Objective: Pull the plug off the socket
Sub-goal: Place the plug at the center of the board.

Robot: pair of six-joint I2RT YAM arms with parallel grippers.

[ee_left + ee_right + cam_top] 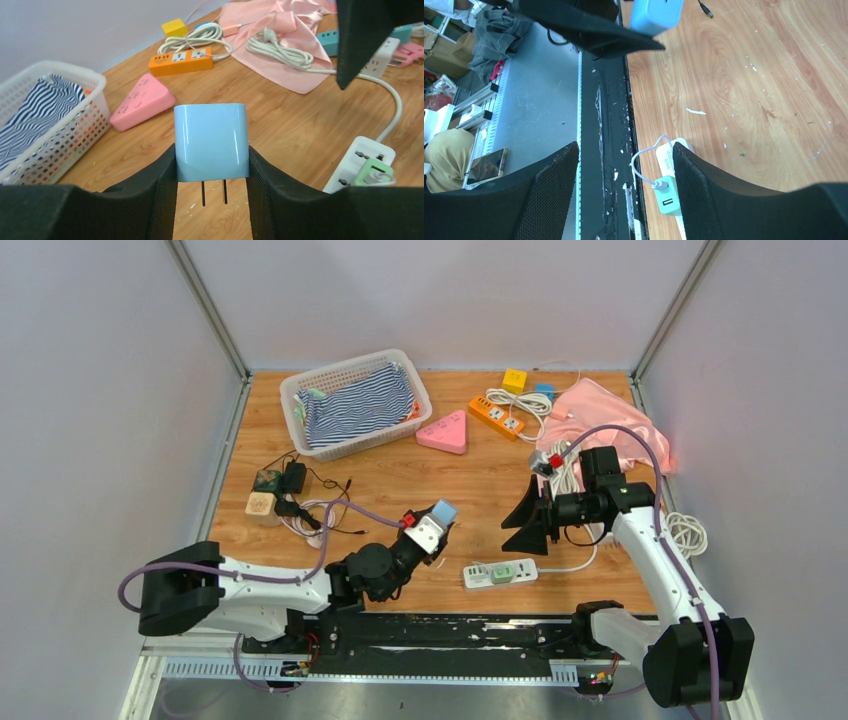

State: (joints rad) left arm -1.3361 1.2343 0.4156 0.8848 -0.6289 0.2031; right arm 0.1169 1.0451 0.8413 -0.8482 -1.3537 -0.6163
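Left gripper (211,154) pinches the blue plug (211,137) by its flat sides. The prongs (213,192) are bare, clear of any socket and lifted above the wood. The side grip leaves the pins free. Right gripper (625,150) hangs empty, jaws apart, over the white power strip (475,576), likely placed to steady it. A green adapter (502,572) sits in that strip.

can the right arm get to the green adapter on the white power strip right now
Probably yes. The right end effector is open, empty and hangs near the white power strip, and nothing covers the green adapter. The left end effector, holding the blue charger, sits off to the side.
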